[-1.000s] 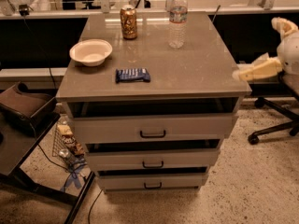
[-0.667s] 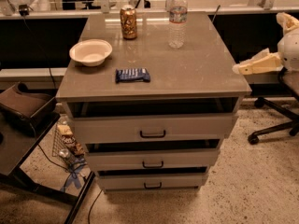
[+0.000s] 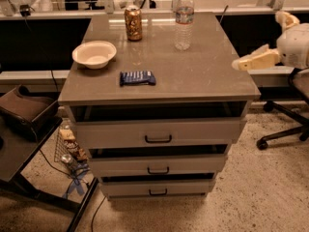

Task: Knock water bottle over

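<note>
The water bottle stands upright at the back of the surface, right of centre in the upper part of the frame. It is clear ribbed plastic with a white cap, and the print on its pale label band is too small to read. To its left, well apart, stands a gold-brown can whose lettering cannot be made out either. Nearer the front left sits a white bowl. Just right of it lies a dark blue snack packet with pale markings that stay unreadable.

The pincer, cream-coloured, hangs off the right edge of the surface, well above its top and well apart from the bottle. It is open. The arm behind it is cut off by the right border.

Under the surface are three drawers with dark handles. A placard at the upper right seems to read "05". An office chair is partly cropped at right.
</note>
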Controlling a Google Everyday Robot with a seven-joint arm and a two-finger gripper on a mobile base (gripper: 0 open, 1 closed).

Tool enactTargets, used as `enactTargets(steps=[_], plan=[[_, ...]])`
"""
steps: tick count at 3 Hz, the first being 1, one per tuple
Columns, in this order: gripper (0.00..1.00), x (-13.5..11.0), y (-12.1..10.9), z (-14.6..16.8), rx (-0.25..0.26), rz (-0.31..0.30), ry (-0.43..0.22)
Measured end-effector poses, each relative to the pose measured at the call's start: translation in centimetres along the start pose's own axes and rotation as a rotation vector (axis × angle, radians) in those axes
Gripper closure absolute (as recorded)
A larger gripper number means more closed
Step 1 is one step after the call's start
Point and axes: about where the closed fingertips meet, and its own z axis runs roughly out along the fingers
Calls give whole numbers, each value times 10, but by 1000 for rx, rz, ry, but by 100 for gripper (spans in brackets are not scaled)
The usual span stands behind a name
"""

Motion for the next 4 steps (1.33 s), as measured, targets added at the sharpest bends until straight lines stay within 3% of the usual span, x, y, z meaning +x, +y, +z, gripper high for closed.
enactTargets(steps=[2,3,4], plan=[[0,4,-52,95,-13,151,-100],[0,0,-65,138,-52,219,-109],[0,-9,-61,175,-103,278,-119]])
